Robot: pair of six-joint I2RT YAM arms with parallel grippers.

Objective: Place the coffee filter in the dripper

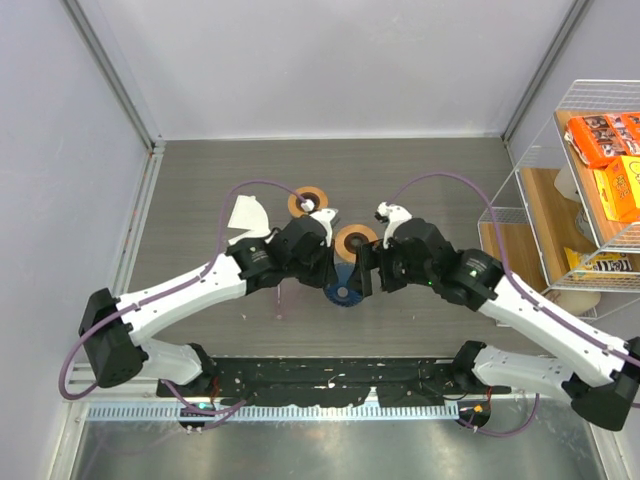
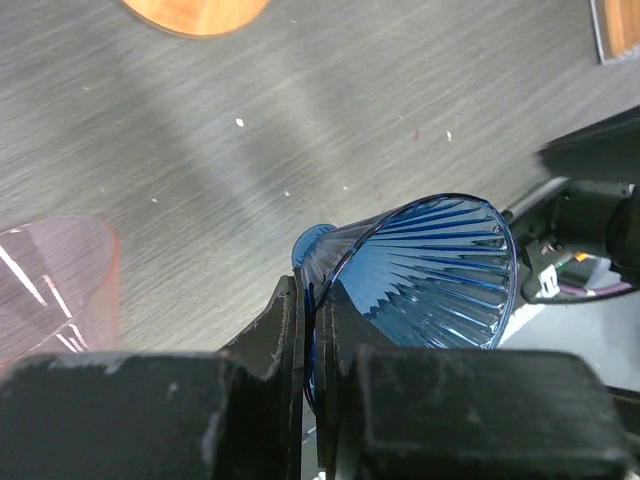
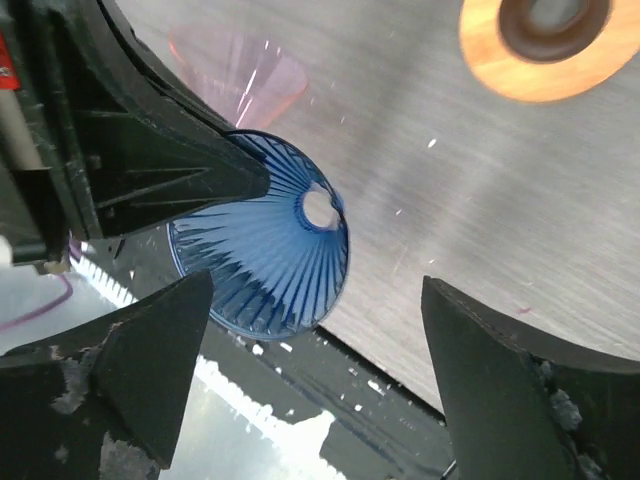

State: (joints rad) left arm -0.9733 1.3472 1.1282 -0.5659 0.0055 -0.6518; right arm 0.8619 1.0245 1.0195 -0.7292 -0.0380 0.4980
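The dark blue ribbed dripper hangs on its side between the two arms, well above the table's middle. My left gripper is shut on its rim; in the left wrist view the fingers pinch the wall of the dripper and its wide mouth faces right. My right gripper is open and empty, and its jaws stand wide apart facing the mouth of the dripper. The white coffee filter lies flat on the table left of the left arm, apart from both grippers.
A pale pink cone lies beside the left gripper; it also shows in the right wrist view. Two flat orange rings lie behind the grippers. A wire rack with snack boxes stands at the right.
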